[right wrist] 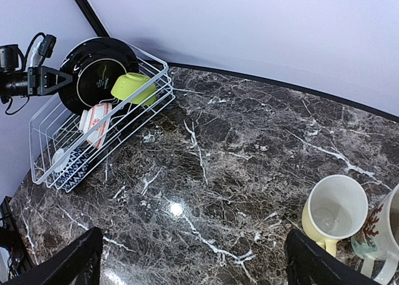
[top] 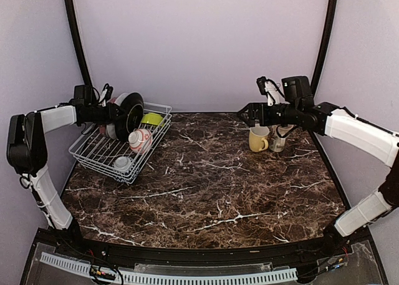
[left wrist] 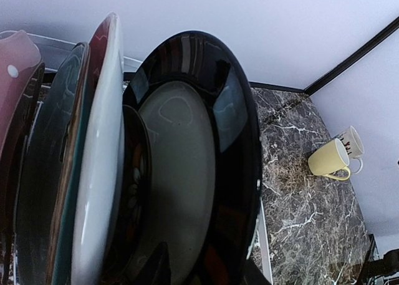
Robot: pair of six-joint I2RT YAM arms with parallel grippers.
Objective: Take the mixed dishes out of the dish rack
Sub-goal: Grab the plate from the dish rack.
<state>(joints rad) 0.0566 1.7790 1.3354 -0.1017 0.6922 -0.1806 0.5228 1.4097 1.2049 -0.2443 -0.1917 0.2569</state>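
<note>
A: Dish rack?
B: Sits far left on bench, holding black plate and lime-green bowl.
A: Left hand?
B: Straddles black plate's rim; cannot tell whether pinching.
A: Right hand?
B: Hangs spread near yellow mug.

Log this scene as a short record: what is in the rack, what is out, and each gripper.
in dish rack: black plate upright, other plates stacked beside it; lime-green bowl; red-and-white bowl; striped bowl
out on table: yellow mug and cream patterned mug, upright, side by side
left gripper: at the black plate's rim, a finger on each side; grip unclear
right gripper: open, near the mugs, holding nothing
</note>
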